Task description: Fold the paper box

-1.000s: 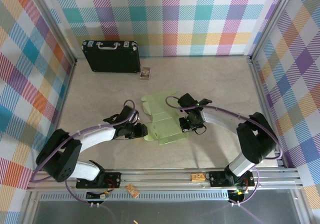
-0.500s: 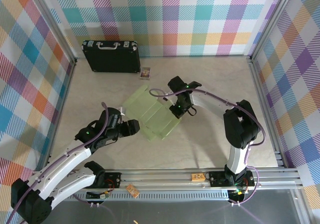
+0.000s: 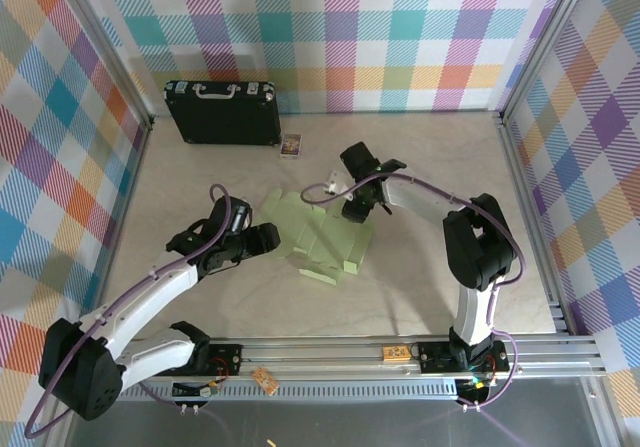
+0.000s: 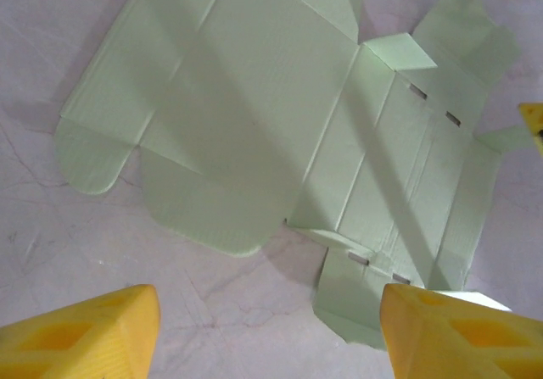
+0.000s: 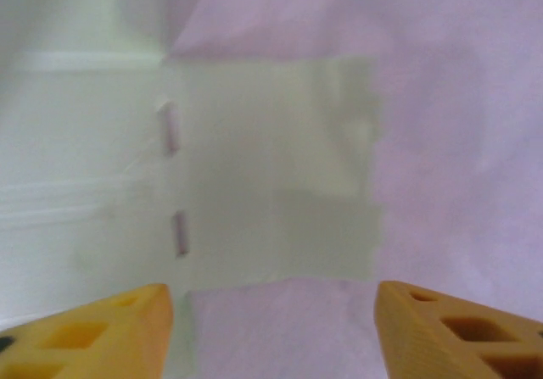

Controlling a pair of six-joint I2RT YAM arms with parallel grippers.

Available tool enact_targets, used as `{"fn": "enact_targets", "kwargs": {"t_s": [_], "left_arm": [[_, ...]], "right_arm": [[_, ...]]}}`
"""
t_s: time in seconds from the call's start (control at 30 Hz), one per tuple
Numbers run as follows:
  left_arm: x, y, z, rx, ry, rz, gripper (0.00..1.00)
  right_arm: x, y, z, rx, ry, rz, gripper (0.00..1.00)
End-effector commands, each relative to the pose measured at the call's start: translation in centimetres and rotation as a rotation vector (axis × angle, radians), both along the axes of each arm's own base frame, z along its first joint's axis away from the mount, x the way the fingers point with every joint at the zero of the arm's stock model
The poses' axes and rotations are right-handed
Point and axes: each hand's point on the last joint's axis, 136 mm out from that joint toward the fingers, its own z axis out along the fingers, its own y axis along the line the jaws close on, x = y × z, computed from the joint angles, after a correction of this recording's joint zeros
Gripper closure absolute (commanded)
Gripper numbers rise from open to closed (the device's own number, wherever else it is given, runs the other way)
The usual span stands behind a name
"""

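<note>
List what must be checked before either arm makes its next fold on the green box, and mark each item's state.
1. Left gripper open, nothing between its fingers: ok.
2. Right gripper open and empty: ok.
3. Paper box spread out as a cutout on the table, in front of both grippers: ok.
4. Right gripper lined up over the slotted flap: ok, the flap lies between its fingers.
5. Black briefcase and small card apart from the box: ok, both are near the far wall.
6. Flap under the right gripper lying fully flat: cannot tell, that view is blurred.
</note>
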Motion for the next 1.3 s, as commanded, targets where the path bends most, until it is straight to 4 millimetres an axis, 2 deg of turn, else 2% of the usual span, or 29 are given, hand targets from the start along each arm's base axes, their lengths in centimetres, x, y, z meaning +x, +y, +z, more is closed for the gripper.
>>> {"fn": "enact_targets", "kwargs": {"t_s": [0.0, 0.03, 0.1, 0.2, 0.23, 0.37, 0.5, 0.77, 1.03, 1.27], "left_arm": [[1.4, -0.4, -0.3, -0.036, -0.009, 0.005, 0.30], [1.8, -0.6, -0.6, -0.033, -0.001, 0.000, 0.30], [2.5, -1.5, -1.0, -0.037, 0.017, -0.029, 0.31], [3.5, -2.6, -1.8, -0.035, 0.051, -0.064, 0.35], [3.8, -3.1, -2.0, -0.041, 0.055, -0.080, 0.36], [4.8, -5.3, -3.1, -0.085, 0.096, -0.144, 0.45], [6.0, -7.3, -4.1, -0.101, 0.127, -0.194, 0.54], [6.9, -8.9, -7.4, -0.068, 0.183, -0.219, 0.62], [5.2, -9.0, -10.6, -0.045, 0.265, -0.223, 0.64], [3.4, -8.5, -11.2, -0.042, 0.290, -0.219, 0.64]], "right_arm": [[2.7, 1.1, 7.2, 0.275, -0.127, -0.192, 0.26], [2.0, 0.6, 7.9, 0.352, -0.093, -0.263, 0.23], [0.4, -1.1, 7.7, 0.460, -0.002, -0.430, 0.20], [-2.8, -4.0, 4.6, 0.570, 0.188, -0.707, 0.22], [-4.1, -4.4, 3.5, 0.600, 0.246, -0.763, 0.24], [-9.0, -4.1, -0.6, 0.727, 0.446, -0.884, 0.30], [-11.2, -3.4, -3.1, 0.784, 0.581, -0.942, 0.39], [-11.1, -2.0, -4.7, 0.865, 0.661, -0.954, 0.46], [-10.3, -1.6, -5.9, 0.893, 0.683, -1.003, 0.54], [-10.1, -1.2, -6.1, 0.900, 0.703, -1.006, 0.57]]}}
